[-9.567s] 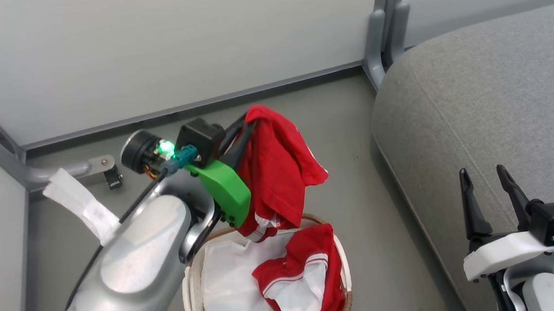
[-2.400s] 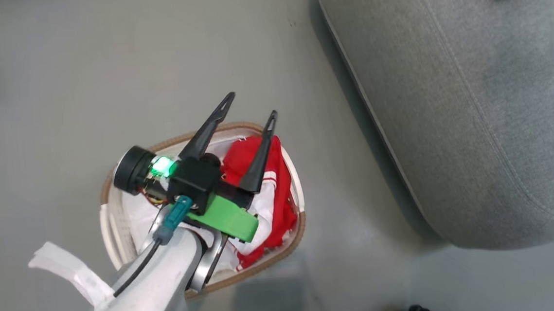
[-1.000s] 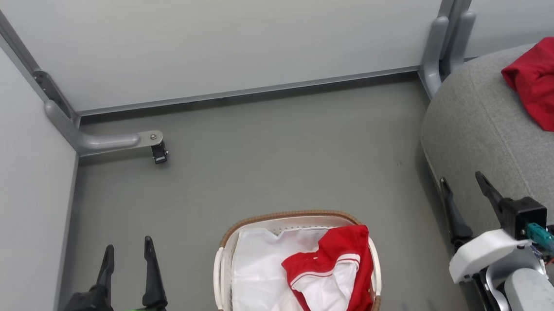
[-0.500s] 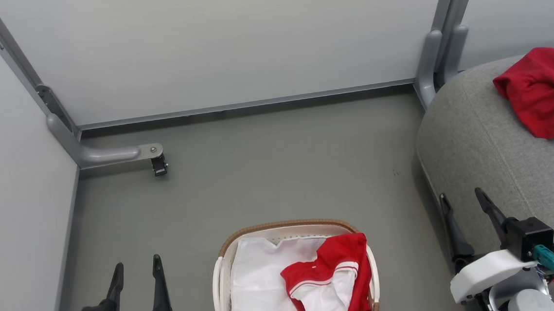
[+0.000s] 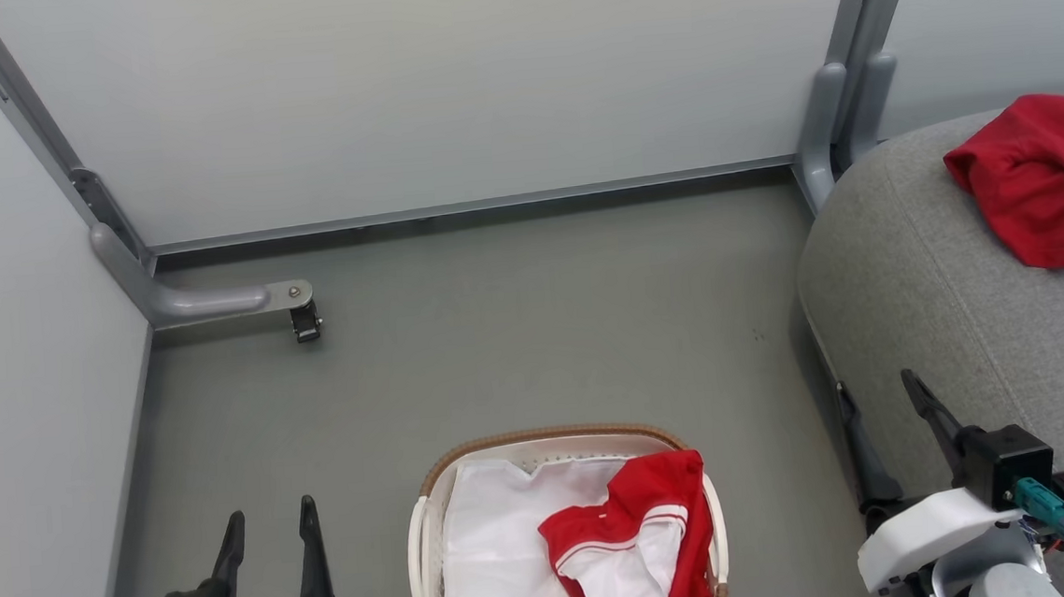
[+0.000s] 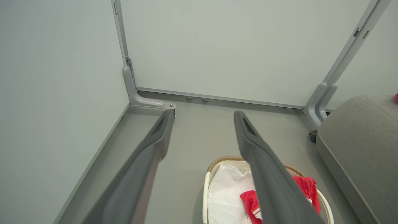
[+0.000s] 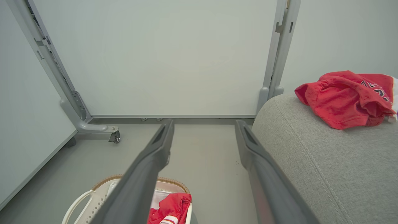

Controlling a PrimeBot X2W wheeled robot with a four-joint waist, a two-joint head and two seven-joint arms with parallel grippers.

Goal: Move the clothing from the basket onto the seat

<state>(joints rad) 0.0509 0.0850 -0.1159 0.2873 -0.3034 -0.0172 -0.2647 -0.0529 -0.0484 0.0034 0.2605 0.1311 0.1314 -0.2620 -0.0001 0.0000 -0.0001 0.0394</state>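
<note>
On the floor (image 5: 497,338) beside the seat (image 5: 949,363), the basket (image 5: 421,550) holds red-and-white clothing (image 5: 649,506) over a white liner (image 5: 494,554). A second red garment (image 5: 1034,179) lies on the seat. The left gripper (image 5: 271,509) and right gripper (image 5: 873,380) stand spread wide, empty.

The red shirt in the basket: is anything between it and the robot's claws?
Nothing visible. The red garment lies uncovered in the basket; just floor separates it from the open left gripper and right gripper.

Grey floor (image 5: 516,337), pale partition panels (image 5: 442,89), castered frame foot (image 5: 214,302).
</note>
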